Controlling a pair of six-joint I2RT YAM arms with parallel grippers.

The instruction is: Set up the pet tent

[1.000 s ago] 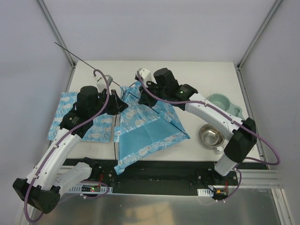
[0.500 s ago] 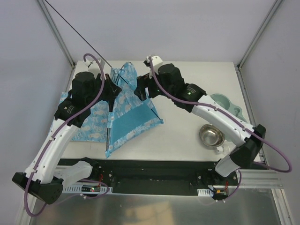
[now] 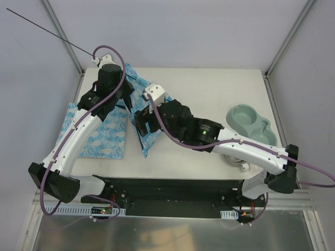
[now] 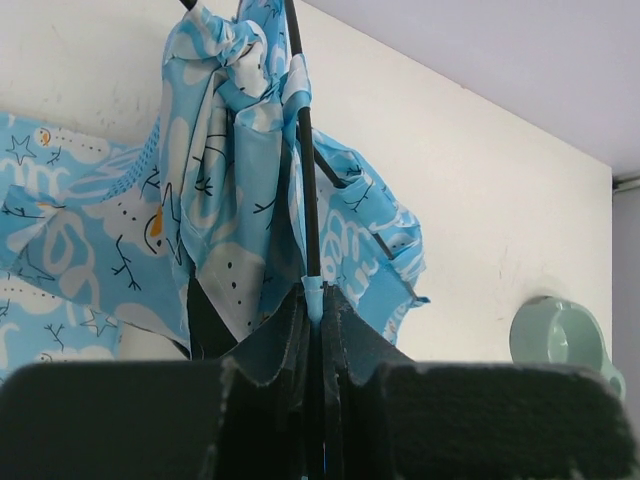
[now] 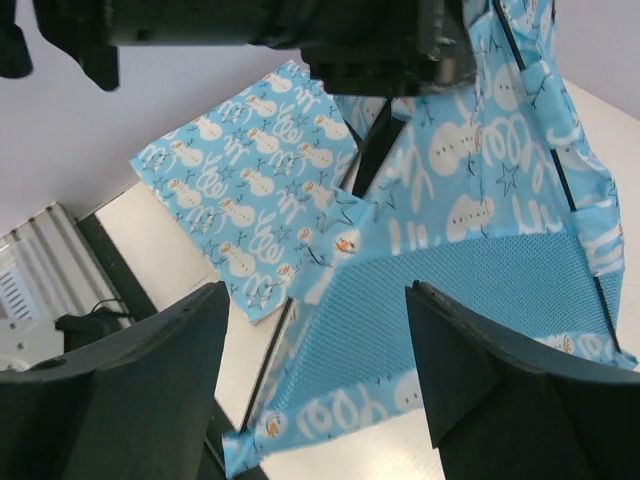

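From above, the pet tent (image 3: 137, 79) hangs bunched and collapsed at the far left of the white surface (image 3: 209, 94). Its blue printed cloth runs from beside the left arm's wrist toward the near edge, where its lower end lies just beside the right claw (image 3: 141, 123). A thin black pole (image 3: 47, 29) sticks out of the cloth up and to the far left, well past the surface's edge. The flat mat (image 3: 97, 138) of the same print lies left of the tent, partly under the left arm. A pale green double bowl (image 3: 251, 121) sits well apart at the right.

The left wrist view shows the left claw (image 4: 315, 300) pressed together on the pole, just where a blue sleeve end wraps it. The cloth drapes in folds above the claw, raised off the surface. The green bowl peeks in at the right edge.

In the right wrist view, the right claw stands wide apart with nothing between its fingers (image 5: 150, 390). Beyond them are the tent's mesh panel and printed cloth, with the mat to the left.
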